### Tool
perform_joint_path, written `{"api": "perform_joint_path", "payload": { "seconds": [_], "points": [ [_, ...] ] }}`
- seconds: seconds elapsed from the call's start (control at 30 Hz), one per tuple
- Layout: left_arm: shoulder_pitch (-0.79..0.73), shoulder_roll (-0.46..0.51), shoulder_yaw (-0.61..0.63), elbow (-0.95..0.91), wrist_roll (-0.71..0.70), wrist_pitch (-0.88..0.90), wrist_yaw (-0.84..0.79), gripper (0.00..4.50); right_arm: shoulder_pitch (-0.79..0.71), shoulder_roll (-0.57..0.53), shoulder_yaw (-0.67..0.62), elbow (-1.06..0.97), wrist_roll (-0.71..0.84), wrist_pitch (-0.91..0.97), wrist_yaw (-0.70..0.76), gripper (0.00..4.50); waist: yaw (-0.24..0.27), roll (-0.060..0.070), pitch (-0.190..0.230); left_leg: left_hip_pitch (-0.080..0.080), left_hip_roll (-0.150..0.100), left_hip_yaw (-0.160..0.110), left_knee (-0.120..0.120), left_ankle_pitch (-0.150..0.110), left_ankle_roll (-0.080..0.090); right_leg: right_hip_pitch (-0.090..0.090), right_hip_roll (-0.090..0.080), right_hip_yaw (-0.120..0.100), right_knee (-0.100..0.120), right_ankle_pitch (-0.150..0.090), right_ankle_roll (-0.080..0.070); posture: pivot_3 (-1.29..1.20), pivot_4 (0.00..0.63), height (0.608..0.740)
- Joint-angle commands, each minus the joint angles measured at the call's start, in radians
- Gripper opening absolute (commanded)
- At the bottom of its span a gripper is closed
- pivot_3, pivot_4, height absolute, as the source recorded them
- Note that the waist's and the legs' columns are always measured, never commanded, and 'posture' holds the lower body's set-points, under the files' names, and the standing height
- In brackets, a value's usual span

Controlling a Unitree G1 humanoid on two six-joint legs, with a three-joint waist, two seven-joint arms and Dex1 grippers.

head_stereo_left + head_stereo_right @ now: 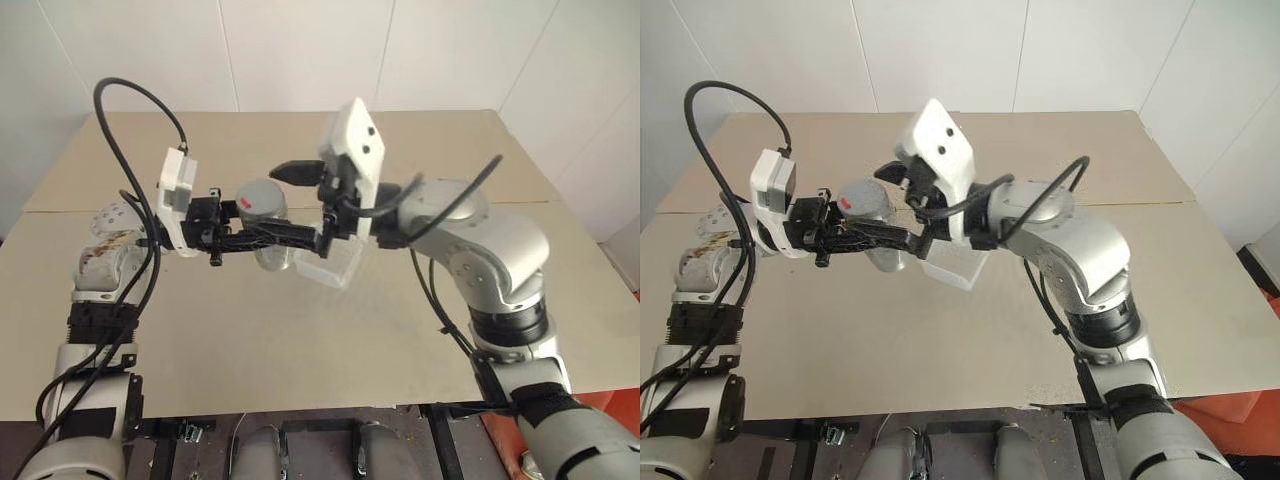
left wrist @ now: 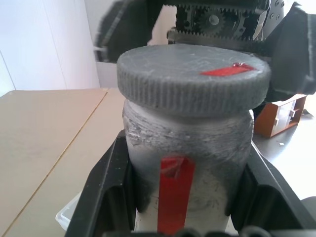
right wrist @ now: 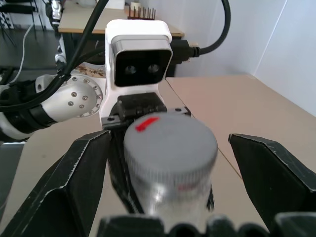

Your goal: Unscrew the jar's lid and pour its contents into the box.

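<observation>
two black-fingered grippers meet above the tan table (image 1: pixel 300 340): the left gripper (image 2: pixel 173 192) is clamped on the body of the small clear plastic jar with a red strip on its side (image 2: pixel 185 163), holding it upright in the air, fingers pressed against both flanks. the right gripper (image 3: pixel 168 163) comes in from the opposite side with its jaws spread wide, one finger on either side of the round grey ribbed screw lid (image 3: pixel 170 148), apart from it and not yet gripping. the lid sits fully on the jar, a small red mark on its flat top. below and just to the right of the jar, the small square translucent white plastic box (image 1: pixel 335 265) rests on the table, partly hidden by the arms; i cannot tell whether anything lies in it. the contents cannot be made out through the scuffed wall. judging from this, the task is early: jar lifted and steadied, lid untouched; closing on the lid, unscrewing, and pouring into the box all remain.
</observation>
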Motion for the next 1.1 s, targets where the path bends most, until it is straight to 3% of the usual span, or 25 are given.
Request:
{"api": "perform_joint_path", "payload": {
  "seconds": [0.03,1.1],
  "points": [
    [-0.014,0.003,0.007,-0.015,-0.005,-0.021,-0.003,1.95,-0.034,0.023,0.003,0.007,-0.021,0.004,-0.025,4.47,0.000,0.000,0.000,0.000,0.000,0.000,0.000,0.000,0.000,0.000,0.000,0.000,0.000,0.000,0.000,0.00,0.150,0.740],
    [-0.006,0.017,0.007,-0.021,-0.005,-0.021,-0.005,1.95,-0.059,0.075,-0.004,0.031,-0.054,-0.025,-0.007,4.47,0.000,0.000,0.000,0.000,0.000,0.000,0.000,0.000,0.000,0.000,0.000,0.000,0.001,0.000,0.000,0.00,0.150,0.740]
  ]
}}
